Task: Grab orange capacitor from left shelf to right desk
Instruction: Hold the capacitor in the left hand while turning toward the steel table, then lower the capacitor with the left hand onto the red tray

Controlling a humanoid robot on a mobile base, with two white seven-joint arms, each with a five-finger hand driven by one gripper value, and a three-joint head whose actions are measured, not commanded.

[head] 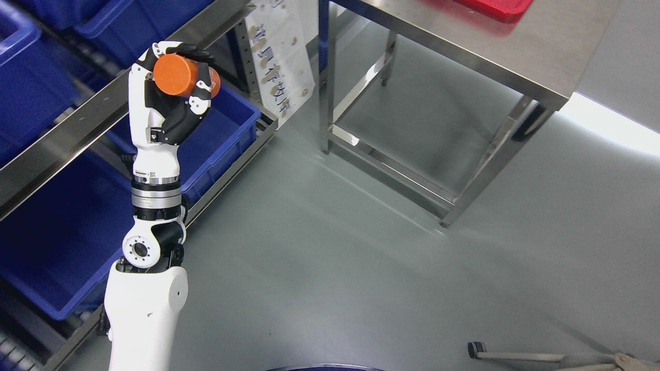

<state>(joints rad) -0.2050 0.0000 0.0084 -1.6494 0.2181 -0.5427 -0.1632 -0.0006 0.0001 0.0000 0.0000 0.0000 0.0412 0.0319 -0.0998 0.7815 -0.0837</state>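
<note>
One left robot hand (170, 93) stands raised at about ten o'clock in the head view, its white and black fingers (198, 103) curled round a single orange capacitor (180, 76). The capacitor is a smooth, matte cylinder, lying tilted with one flat round end facing the camera; the fingers curl over its top and the thumb wraps its right side. The arm rises from the bottom edge at seven o'clock, a glossy white shell topped by a ribbed metal wrist ring.

Behind the hand, from eight to eleven o'clock, a metal-railed shelf (62, 139) carries at least four blue plastic bins (227, 123), rectangular with rolled rims. The capacitor is held in front of the shelf rail, above the bin nearest the hand.

At one to two o'clock stands one brushed stainless-steel desk (495, 51) on square legs, with one red tray (500, 7) cut off at its top edge. The floor (330, 257) is smooth grey and faintly reflective. The right arm does not show.
</note>
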